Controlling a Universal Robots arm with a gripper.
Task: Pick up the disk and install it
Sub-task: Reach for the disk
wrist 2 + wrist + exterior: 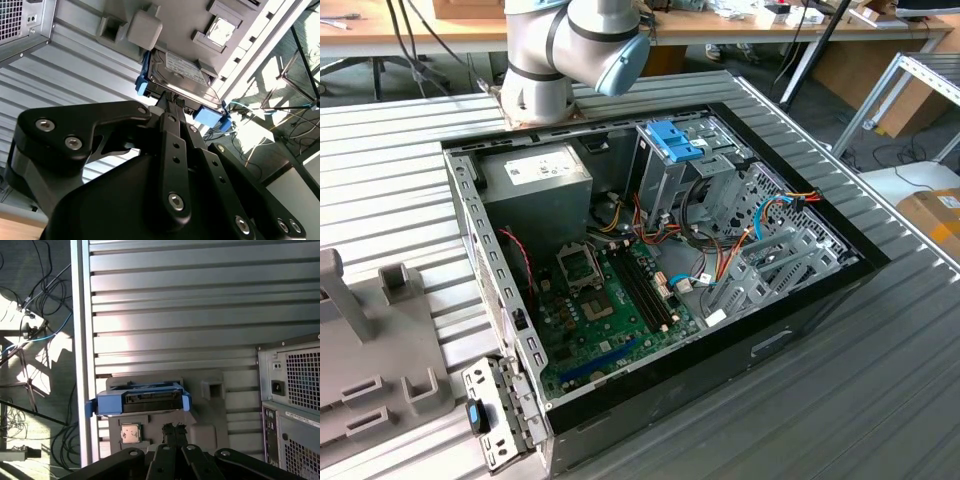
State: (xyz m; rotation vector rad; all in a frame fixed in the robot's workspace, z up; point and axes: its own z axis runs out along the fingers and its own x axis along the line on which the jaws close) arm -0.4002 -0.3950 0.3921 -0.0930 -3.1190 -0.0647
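Fingers (169, 122) look pressed together, nothing btwn them. Disk (185, 80) stands on edge in grey holder (202, 432) just ahead of the tips; in the first wrist view there's a gap btwn tips and disk. PC case (295, 400) sits well off to one side of the fingers, on same ribbed tabletop (175, 315). Risks: w/ fingers together, going fwd would butt the disk's near edge & shove it off the holder. An off-centre pinch could tilt it, so it jams on install.

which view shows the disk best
The second wrist view. The disk sits at an angle there on the grey holder, so its labelled face and the blue rails at both ends are visible. The first wrist view shows the disk end-on, mostly its blue carrier edge.
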